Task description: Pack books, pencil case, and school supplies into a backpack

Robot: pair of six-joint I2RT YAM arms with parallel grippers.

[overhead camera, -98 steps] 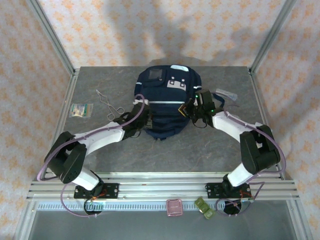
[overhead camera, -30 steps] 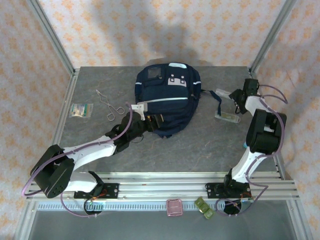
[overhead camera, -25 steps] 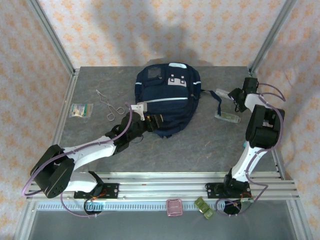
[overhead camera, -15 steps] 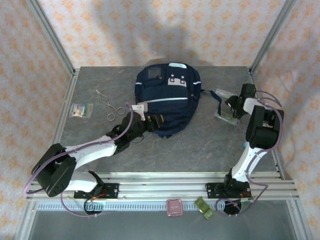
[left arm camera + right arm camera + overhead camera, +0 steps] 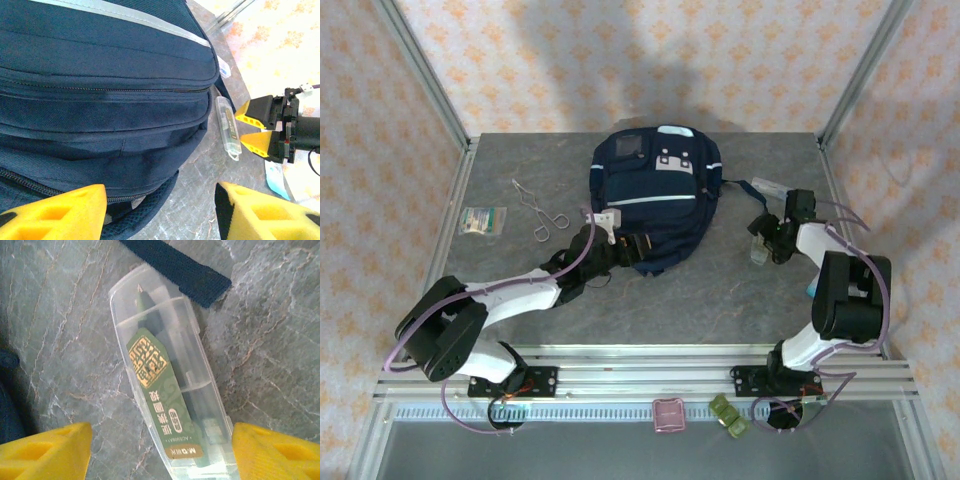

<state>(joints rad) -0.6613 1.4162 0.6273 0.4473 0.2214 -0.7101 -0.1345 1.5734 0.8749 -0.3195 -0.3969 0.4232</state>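
Backpack (image 5: 655,200) flat on bench (image 5: 720,290); left end effector (image 5: 160,210) spread apart at its near end. Right end effector (image 5: 162,450) spread apart, astride clear pen packet (image 5: 167,405).

The backpack (image 5: 655,200) is navy with light grey stripes and white patches, the clear plastic packet (image 5: 160,370) bears a dark green label with a gold knot-like emblem (its lettering is pale), the table (image 5: 720,290) is grey with pale marble veining, and the walls (image 5: 620,60) are cream with orange flowers.

Open tabletop (image 5: 730,262) between backpack (image 5: 655,200) and clear packet (image 5: 170,390)
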